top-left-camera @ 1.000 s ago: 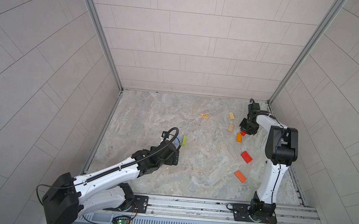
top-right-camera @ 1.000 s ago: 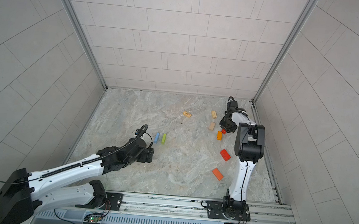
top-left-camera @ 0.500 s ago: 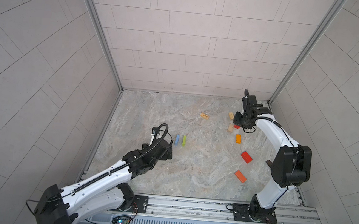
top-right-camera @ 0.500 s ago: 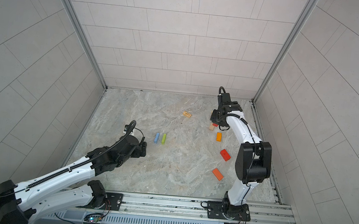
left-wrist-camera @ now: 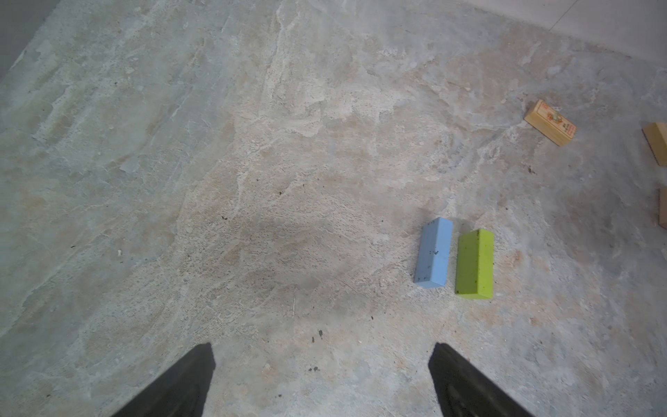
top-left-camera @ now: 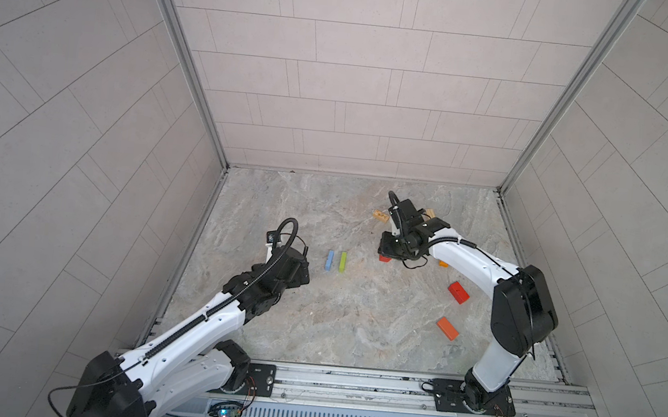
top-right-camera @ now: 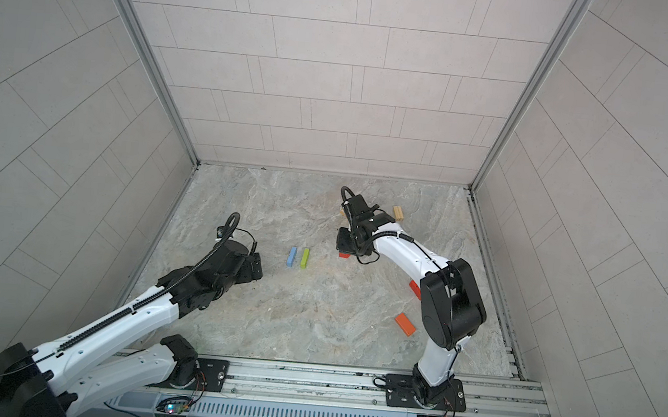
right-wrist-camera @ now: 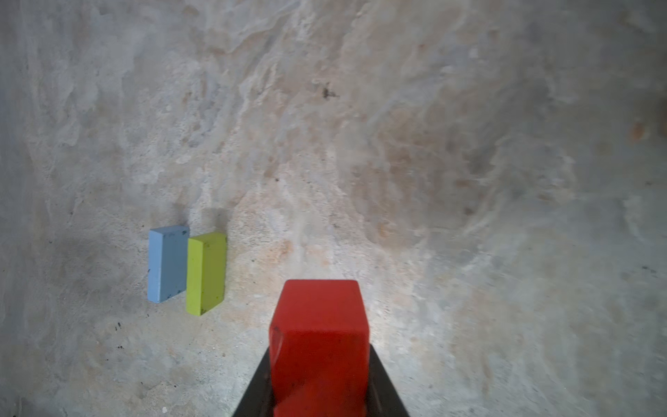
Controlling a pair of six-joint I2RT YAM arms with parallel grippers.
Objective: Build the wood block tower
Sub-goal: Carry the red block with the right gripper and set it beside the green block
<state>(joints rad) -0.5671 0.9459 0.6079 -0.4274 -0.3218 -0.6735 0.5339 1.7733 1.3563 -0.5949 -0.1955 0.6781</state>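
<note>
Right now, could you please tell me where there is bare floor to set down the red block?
Free: the marble strip between the lime green wooden block and the right tool holding the red wooden block; also the wide front floor toward the rail. Crowded: back right, around the tan wooden blocks and the right arm.

You see a light blue rectangular wooden block (left-wrist-camera: 434,252), a lime green rectangular wooden block (left-wrist-camera: 474,264) (both flecked with dark specks), a red rectangular wooden block (right-wrist-camera: 321,343), and a grey-beige marbled stone tabletop (left-wrist-camera: 252,144).
</note>
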